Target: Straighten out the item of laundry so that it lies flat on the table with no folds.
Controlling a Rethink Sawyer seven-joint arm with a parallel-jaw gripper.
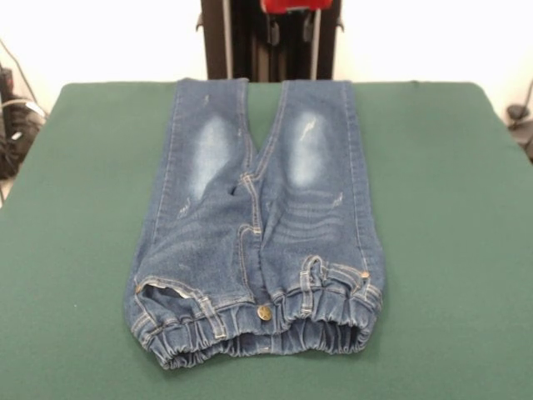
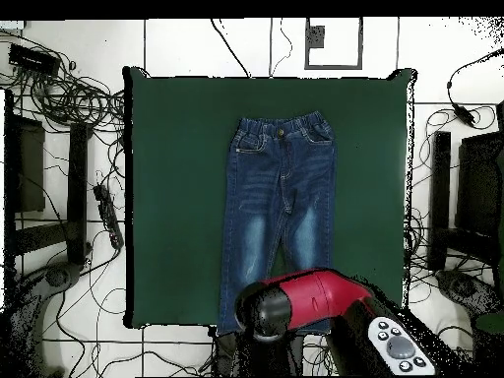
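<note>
Your jeans (image 1: 258, 225) lie spread out near the middle of the green counter (image 1: 450, 208). In the front view the gathered waistband (image 1: 258, 333) sits at 6 o'clock, nearest the camera, and the two legs run up toward 12 o'clock, reaching the far edge by the pedestal (image 1: 271, 37). The metal button (image 1: 265, 312) shows on the waistband, and a pale faded patch marks each thigh. The left pocket corner near 8 o'clock gapes a little, showing light lining, and the cloth ripples beside the fly seam.

From overhead you see the jeans turned round: waistband at 12 o'clock, legs pointing to 6 o'clock, lying side by side with a narrow wedge of counter between them. The red and black arm (image 2: 295, 305) sits at 6 o'clock, covering the leg ends. You can tell that the end effector is apart, since the front view shows its two fingers. Cables (image 2: 69, 98) trail on the floor around the counter.
</note>
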